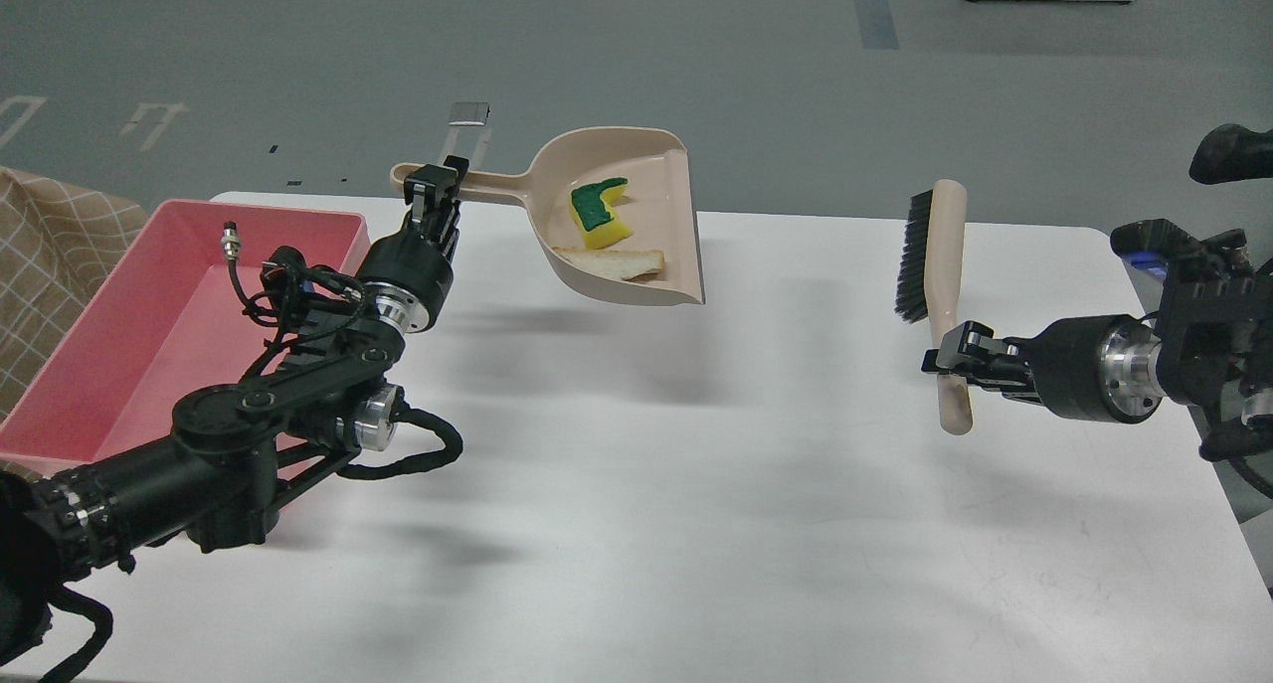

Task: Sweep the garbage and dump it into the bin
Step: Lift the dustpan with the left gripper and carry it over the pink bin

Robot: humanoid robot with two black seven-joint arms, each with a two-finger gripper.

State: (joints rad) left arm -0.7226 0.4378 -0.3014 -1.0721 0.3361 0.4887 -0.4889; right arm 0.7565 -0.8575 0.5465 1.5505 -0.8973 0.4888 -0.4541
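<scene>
My left gripper (pixel 435 188) is shut on the handle of the beige dustpan (pixel 651 176) and holds it lifted above the white table (pixel 636 484), to the right of the pink bin (pixel 129 355). In the dustpan lie the yellow sponge piece with a green top (pixel 600 211) and the white bread slice with a tan crust (pixel 615 261). My right gripper (pixel 945 358) is shut on the handle of the beige brush with black bristles (pixel 940 275) and holds it upright at the right side of the table.
The pink bin stands at the table's left edge, and my left arm reaches past its right wall. A checked cloth (pixel 50 256) lies left of the bin. Grey floor shows beyond the table's far edge.
</scene>
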